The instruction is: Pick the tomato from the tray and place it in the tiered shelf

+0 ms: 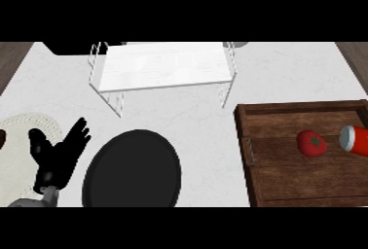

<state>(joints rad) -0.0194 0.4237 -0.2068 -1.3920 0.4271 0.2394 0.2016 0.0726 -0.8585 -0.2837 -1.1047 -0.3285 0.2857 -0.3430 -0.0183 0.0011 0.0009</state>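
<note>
Tomato, round and red point(312, 143), sits in the brown wooden tray point(287, 187), far right of your left hand point(56, 155). That black hand is wide open and holds nothing. You see the white wire shelf point(161, 68) up beyond it.

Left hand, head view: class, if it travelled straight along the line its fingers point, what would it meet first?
The left hand is open, fingers pointing up and slightly right. That line crosses bare counter, then probably reaches the white tiered shelf at its near-left leg. Height is unclear, so it might pass by.

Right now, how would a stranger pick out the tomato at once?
Find the brown wooden tray at the counter's right. Inside lies the tomato, round, red, with a green stem mark. The red can beside it has a pale flat end.
</note>
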